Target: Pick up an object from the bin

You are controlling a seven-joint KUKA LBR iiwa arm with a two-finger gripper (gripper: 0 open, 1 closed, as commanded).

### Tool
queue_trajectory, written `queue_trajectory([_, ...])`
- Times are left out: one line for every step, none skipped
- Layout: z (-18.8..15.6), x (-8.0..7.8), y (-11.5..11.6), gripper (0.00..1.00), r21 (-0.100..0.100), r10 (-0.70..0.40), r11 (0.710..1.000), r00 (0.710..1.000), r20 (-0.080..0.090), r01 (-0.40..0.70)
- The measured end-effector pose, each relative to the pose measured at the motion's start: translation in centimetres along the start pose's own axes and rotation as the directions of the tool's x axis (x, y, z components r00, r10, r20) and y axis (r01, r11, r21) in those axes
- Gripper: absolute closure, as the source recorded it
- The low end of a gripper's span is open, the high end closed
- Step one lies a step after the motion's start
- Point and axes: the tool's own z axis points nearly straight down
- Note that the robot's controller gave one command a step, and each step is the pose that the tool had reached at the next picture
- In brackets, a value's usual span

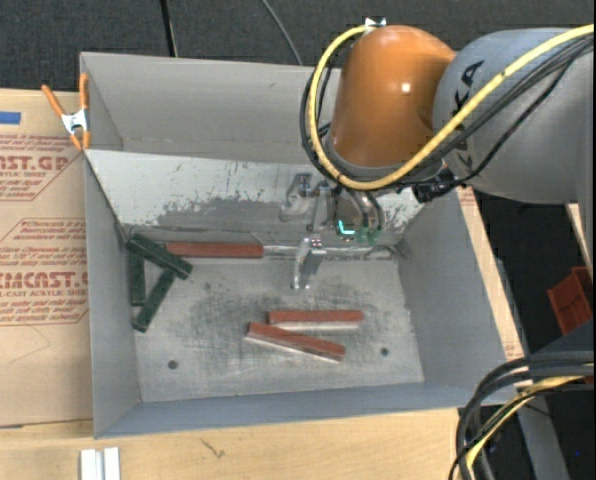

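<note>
Hand [304, 266] just right of red-brown bar [213, 251], bar lying left-right

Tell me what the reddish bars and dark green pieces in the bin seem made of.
Reddish bars: probably painted wood or plastic, matte, straight-edged, paler side face. Dark green pieces: likely the same, matte, no glint. Bin: grey metal, floor scuffed dark.

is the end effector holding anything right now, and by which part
Nothing shows in the end effector; it hangs by the right end of the red-brown bar near the back wall.
</note>
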Motion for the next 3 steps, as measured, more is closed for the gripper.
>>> queue_trajectory([-0.4,-0.2,0.0,0.0,0.0,0.001,1.0,1.0,0.008,-0.001])
queue_trajectory([7.1,3.0,-1.7,0.0,-0.001,0.011,1.0,1.0,0.01,-0.011])
queue_trajectory([8.2,4.8,-3.8,0.0,0.001,-0.077,0.997,0.997,0.003,0.077])
